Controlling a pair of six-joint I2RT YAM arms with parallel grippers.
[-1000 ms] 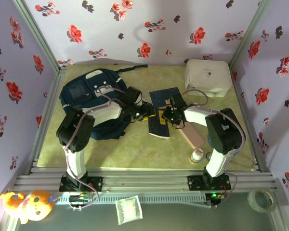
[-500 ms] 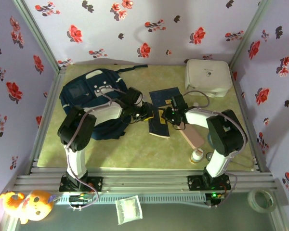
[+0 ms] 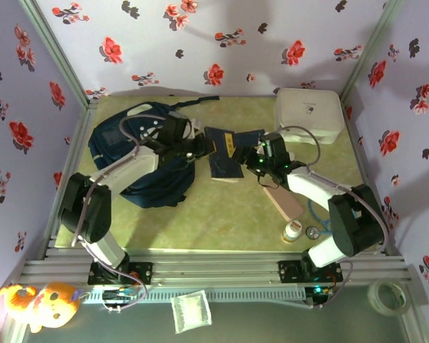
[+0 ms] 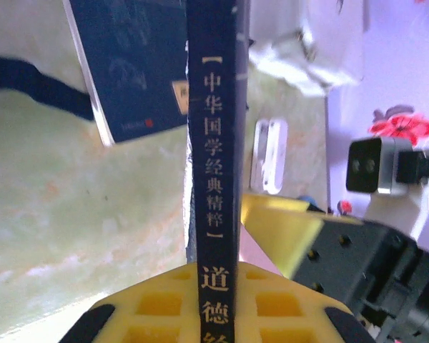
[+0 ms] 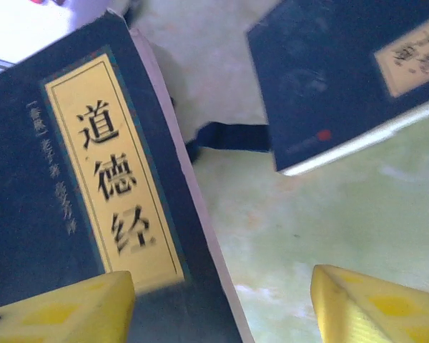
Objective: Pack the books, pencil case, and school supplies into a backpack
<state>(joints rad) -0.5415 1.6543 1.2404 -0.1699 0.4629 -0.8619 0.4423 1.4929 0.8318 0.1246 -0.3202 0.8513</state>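
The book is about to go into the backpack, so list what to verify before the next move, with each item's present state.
1. Left gripper shut on the held book: ok, the spine sits between its fingers.
2. Right gripper open: ok, fingers wide apart; whether one touches the cover, cannot tell.
3. Backpack opening ready to take the book: cannot tell, no opening is visible.
4. Second book apart from the held one: ok, it lies flat.
5. Pencil case out of the way: ok, it lies near the right arm, away from the backpack.
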